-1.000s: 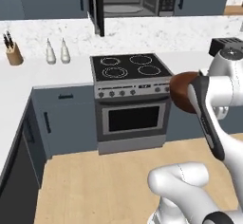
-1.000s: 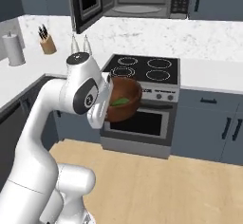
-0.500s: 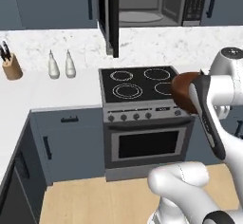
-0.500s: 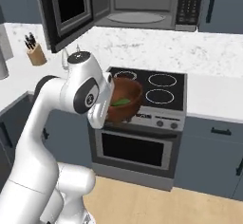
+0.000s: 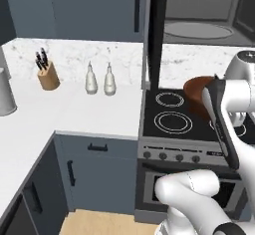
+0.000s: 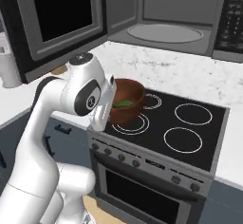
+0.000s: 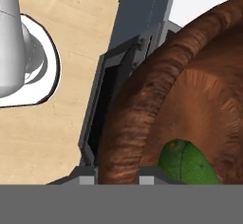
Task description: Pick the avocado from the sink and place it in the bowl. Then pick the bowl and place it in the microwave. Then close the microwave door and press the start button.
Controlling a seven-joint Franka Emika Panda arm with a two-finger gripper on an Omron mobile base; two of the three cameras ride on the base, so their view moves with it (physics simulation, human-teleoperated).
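My gripper (image 7: 117,180) is shut on the near rim of the reddish-brown bowl (image 7: 142,109), one fingertip on each side of the rim. The dark-green avocado (image 7: 185,163) lies inside the bowl. In the right base view the bowl (image 6: 129,105) hangs above the front left burner with the avocado (image 6: 124,104) in it, and the gripper (image 6: 110,110) grips its left edge. The bowl (image 5: 196,92) also shows in the left base view. Above stands the microwave (image 6: 161,14), its door (image 6: 52,23) swung wide open to the left and its glass turntable (image 6: 166,32) bare. The sink is out of view.
A black stove top (image 6: 190,137) with round burners lies under the bowl, its knobs and oven door below. On the white counter to the left stand a knife block (image 5: 48,77), two pale bottles (image 5: 91,78) and a grey canister (image 5: 4,97). The microwave's control panel (image 6: 232,19) is at the right.
The base has driven closer, so both base views now show the stove and open microwave larger and nearer. The bowl with the avocado stays in the gripper.
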